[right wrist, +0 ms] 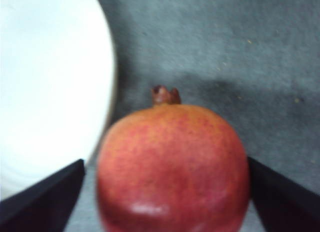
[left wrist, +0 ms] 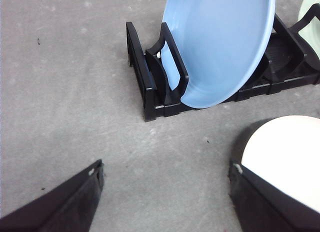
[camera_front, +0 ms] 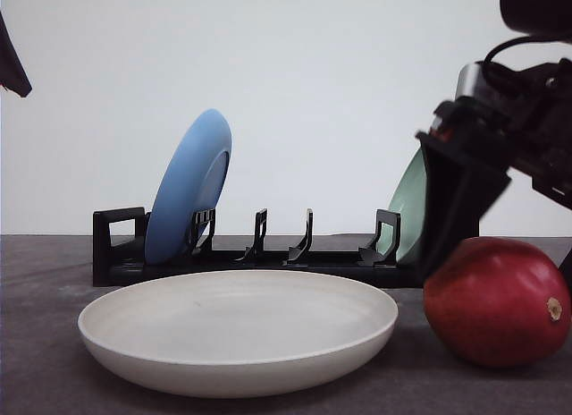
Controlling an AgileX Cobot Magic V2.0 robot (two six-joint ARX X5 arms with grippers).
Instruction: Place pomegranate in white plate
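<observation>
Right pincer [right wrist: 165, 202]: spread wide, one dark finger [right wrist: 42, 199] on each side of the pomegranate; the wrist view shows a thin gap at both sides, so I cannot tell if a finger touches the fruit.
Pomegranate [camera_front: 498, 300]: red, lying on the grey table [camera_front: 36, 361], at 3 o'clock from the white plate, just beside its rim and not on it.
White plate [camera_front: 237, 330]: flat on the table, front and centre, nothing inside.
Left pincer [left wrist: 165, 197]: spread, nothing between the fingers, above the bare table near the white plate's edge.
Rack [camera_front: 250, 258]: black, at 12 o'clock behind the white plate; blue plate [camera_front: 188, 187] leans in its left end, pale green plate [camera_front: 409, 205] at its right end.
</observation>
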